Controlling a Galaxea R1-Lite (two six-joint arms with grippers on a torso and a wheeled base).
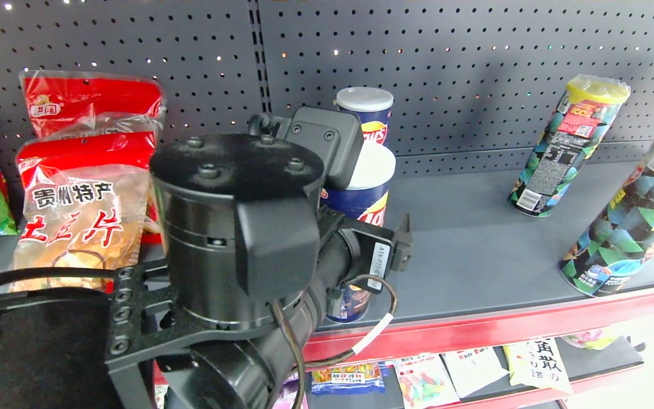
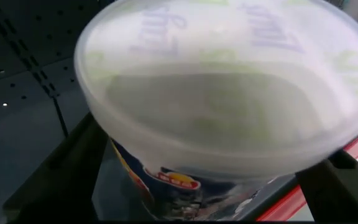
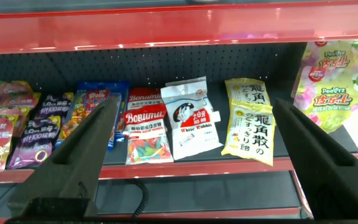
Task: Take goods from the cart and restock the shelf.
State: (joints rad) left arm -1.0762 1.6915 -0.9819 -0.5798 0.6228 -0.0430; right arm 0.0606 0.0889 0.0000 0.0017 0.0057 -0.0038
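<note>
**A:** Start with the head view. What step are we on?

**B:** Grasping, I'd judge. The left arm is out over the shelf. At its end a blue chip can stands upright, close to the shelf's red front edge and just in front of a second blue can farther back.

**A:** What's next to it?

**B:** Red snack bags are on the left. Two patterned cans with yellow lids are well off to the right, one far and one near.

**A:** And the left wrist view?

**B:** The left gripper straddles the can just below its pale lid, and the can's base looks to be down on the shelf. The jaws do not press on the can yet; they stand just off it.

**A:** So what does the next move call for?

**B:** Close the jaws on the can, keeping the gripper level, so it doesn't catch the wide lid. The can sits near the edge, and a nudge could tip it off.

**A:** The right wrist view?

**B:** The right gripper has its jaws wide apart with nothing between them. It faces a lower shelf of sweet packets. It looks free to fetch the next item.
</note>
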